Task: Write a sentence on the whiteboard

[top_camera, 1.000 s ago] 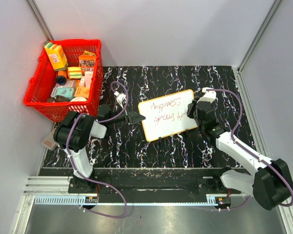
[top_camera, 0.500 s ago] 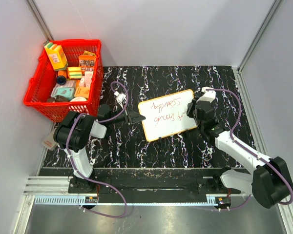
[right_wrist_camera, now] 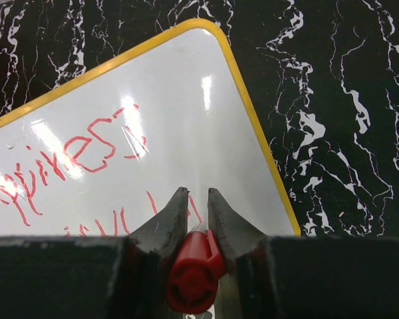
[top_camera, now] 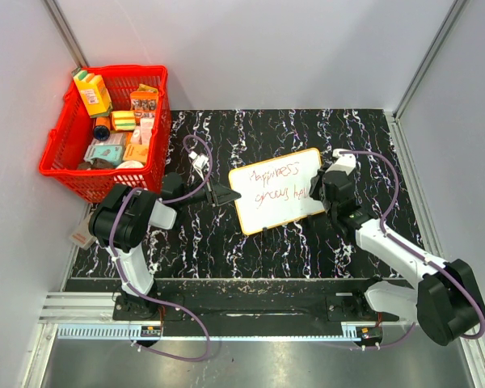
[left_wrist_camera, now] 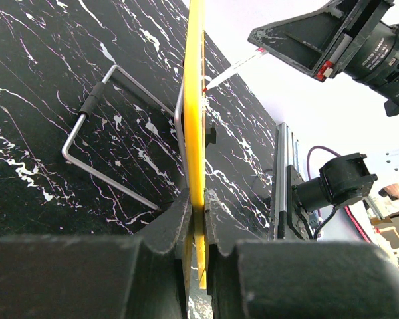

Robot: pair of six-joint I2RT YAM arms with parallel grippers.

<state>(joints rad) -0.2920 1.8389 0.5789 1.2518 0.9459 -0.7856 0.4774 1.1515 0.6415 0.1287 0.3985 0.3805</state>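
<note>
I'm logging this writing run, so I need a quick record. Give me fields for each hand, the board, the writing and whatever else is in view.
left hand: shut on the whiteboard at its left edge
right hand: shut on a red marker, tip at the board's right part
sentence: two reddish handwritten lines on the board
basket: red, far left, full of packaged goods

A red basket (top_camera: 81, 186) sits at the far left corner of the black, white-veined desk (top_camera: 307, 242), packed with boxes and tubs. An orange carton (top_camera: 92, 93) stands in its far left corner.
</note>
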